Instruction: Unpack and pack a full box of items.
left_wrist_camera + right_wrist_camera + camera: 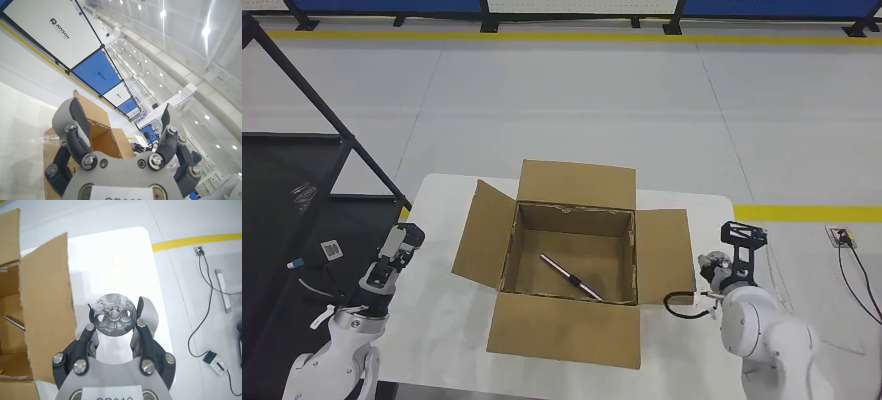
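From above: cardboard box in the middle of the white table, all four flaps folded out, one metal rod lying slantwise on its floor. Left gripper off beyond the box's left flap, near the table's left edge. Right gripper just beside the right flap, over bare tabletop, carrying a small metal disc.

From the left wrist: left gripper spread wide, nothing between the pads, pointed up past the box toward the hall ceiling. Best left parked there, out of the way.

From the right wrist: right gripper clamped on the disc by its rim, flat face toward the camera, above the table and near the right flap. Rod visible past that flap, inside the box.

Hard to say whether on the way out or on the way in; with the box nearly bare, probably unpacking. For setting down: pick a bare patch well apart from the flap, lower slowly, tip the disc flat rather than on edge to prevent rolling, and release only once resting. For going in instead: lift above the flap's edge first, come down clear of the rod, and avoid brushing the cardboard. Thin rim for a grip, so no quick wrist turns.
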Available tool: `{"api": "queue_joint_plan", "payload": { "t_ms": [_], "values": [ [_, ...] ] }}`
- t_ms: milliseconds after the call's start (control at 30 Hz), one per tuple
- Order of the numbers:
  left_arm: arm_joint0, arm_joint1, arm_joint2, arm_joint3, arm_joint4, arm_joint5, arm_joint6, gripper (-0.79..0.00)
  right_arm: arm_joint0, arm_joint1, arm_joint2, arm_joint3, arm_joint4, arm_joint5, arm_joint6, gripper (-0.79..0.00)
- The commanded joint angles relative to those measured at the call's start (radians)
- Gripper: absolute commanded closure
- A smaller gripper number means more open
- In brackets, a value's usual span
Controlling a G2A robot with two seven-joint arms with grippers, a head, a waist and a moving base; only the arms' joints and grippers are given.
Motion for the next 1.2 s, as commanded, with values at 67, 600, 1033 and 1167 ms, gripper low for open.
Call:
{"api": "queue_joint_plan", "payload": {
  "t_ms": [67, 600, 1033, 1167],
  "values": [
    [0.0, 0.0, 0.0, 0.0, 0.0, 0.0, 0.0, -0.785, 0.063, 0.001, 0.029, 0.149, 0.027, -0.023, 0.015, 0.0],
    [0.0, 0.0, 0.0, 0.0, 0.0, 0.0, 0.0, -0.785, 0.252, -0.008, 0.027, 0.591, 0.145, -0.09, -0.12, -0.092],
    [0.0, 0.0, 0.0, 0.0, 0.0, 0.0, 0.0, -0.785, 0.24, -0.005, 0.03, 0.548, 0.143, -0.081, -0.116, -0.785],
    [0.0, 0.0, 0.0, 0.0, 0.0, 0.0, 0.0, -0.785, 0.22, -0.003, 0.037, 0.447, 0.122, -0.05, -0.111, -0.785]
  ]
}}
